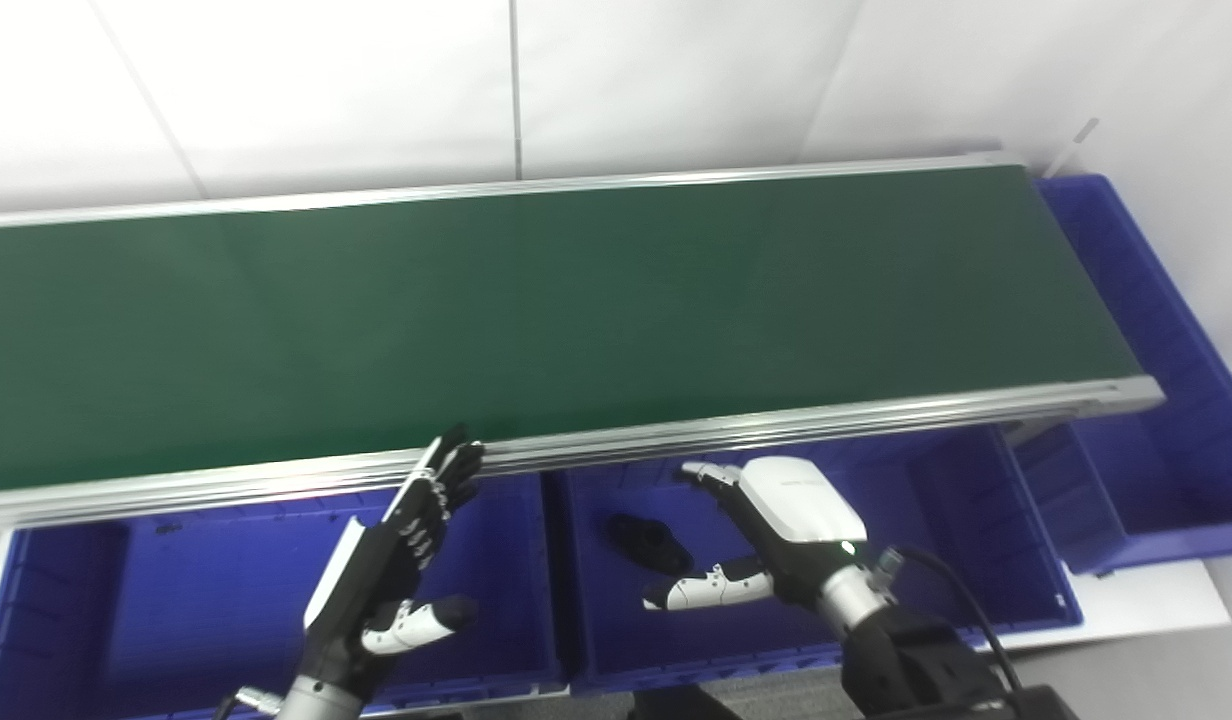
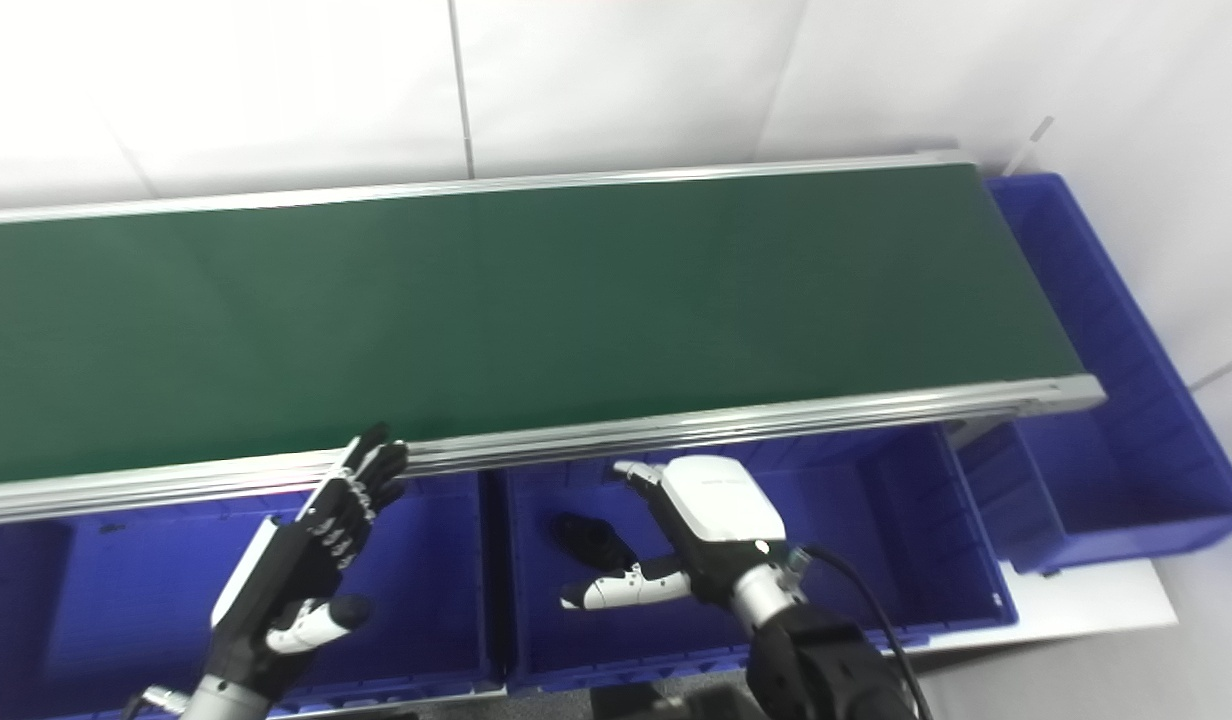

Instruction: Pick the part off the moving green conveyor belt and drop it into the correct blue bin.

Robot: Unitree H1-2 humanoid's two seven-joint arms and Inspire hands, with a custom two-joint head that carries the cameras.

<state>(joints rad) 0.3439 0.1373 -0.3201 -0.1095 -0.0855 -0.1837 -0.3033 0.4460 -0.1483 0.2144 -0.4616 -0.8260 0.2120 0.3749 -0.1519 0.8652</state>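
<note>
**Inspector:** Part (image 1: 648,541) — a small dark piece, lying on the floor of the middle blue bin (image 1: 976,560), just left of the right hand. Shape too dim to describe further.

**Clerk:** Take it from the left side, please.

**Inspector:** Left blue bin (image 1: 176,590) sits below the near rail of the conveyor. Over it stands the left hand (image 1: 401,560), palm edge-on, fingers (image 1: 454,470) straight and together, their tips at the level of the aluminium rail (image 1: 776,425). Thumb held out to the side. It grips nothing.

**Clerk:** And the belt?

**Inspector:** Green conveyor belt (image 1: 576,300) runs across the whole width, from the left edge to its end roller at the right, against a white wall (image 1: 676,80).

**Clerk:** Right side?

**Inspector:** Right hand (image 1: 776,530) is inside the middle bin's opening, white back plate upward, fingers extended toward the rail, thumb (image 1: 701,590) pointing left toward the part. The hand is spread and holds nothing — a gap shows between thumb and part. A black cable (image 1: 961,590) loops from the wrist.

**Clerk:** Anything further right?

**Inspector:** A third blue bin (image 1: 1176,400) at the belt's end (set lengthwise, at a right angle to the other two), standing partly on a white sheet (image 1: 1156,600).
</note>
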